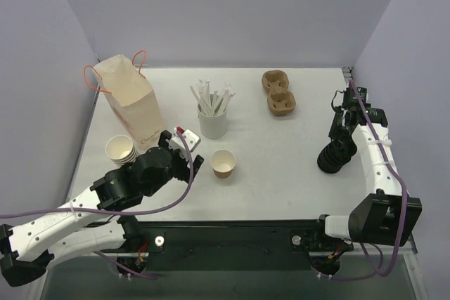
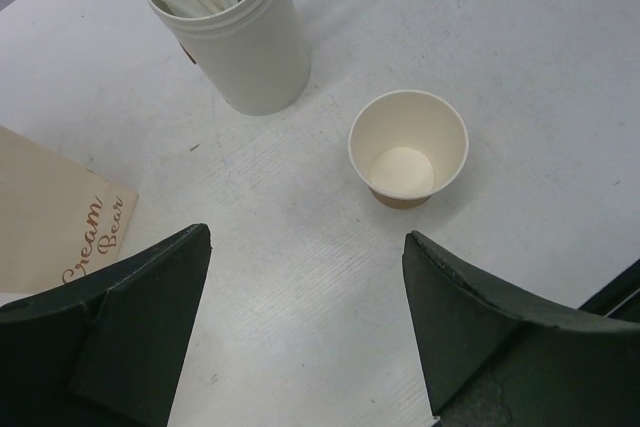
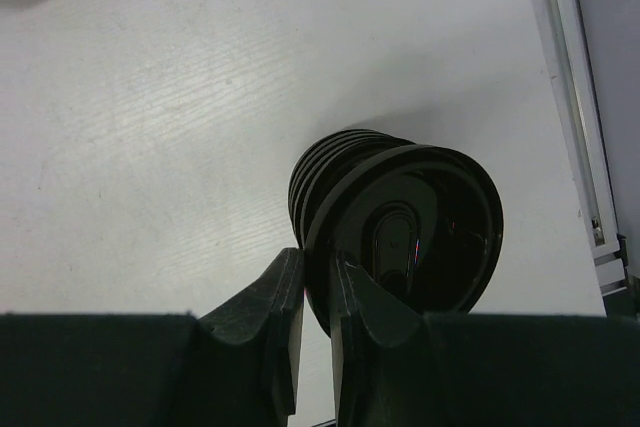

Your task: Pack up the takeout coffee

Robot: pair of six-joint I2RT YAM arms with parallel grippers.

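The left fingers (image 2: pixel 170 277) are hovering wide apart, holding nothing, over the white tabletop (image 1: pixel 281 166), just on the near-left side of the white cylindrical holder of white sticks (image 1: pixel 212 123). The small brown kraft paper cup (image 2: pixel 408 147), open-topped, is standing upright just near and slightly right of that holder. Well to the holder's right, the right fingers (image 3: pixel 288 292), nearly closed, are pinching the rim of the top round black plastic lid (image 3: pixel 420 227) on the stack of black lids (image 3: pixel 315 162).
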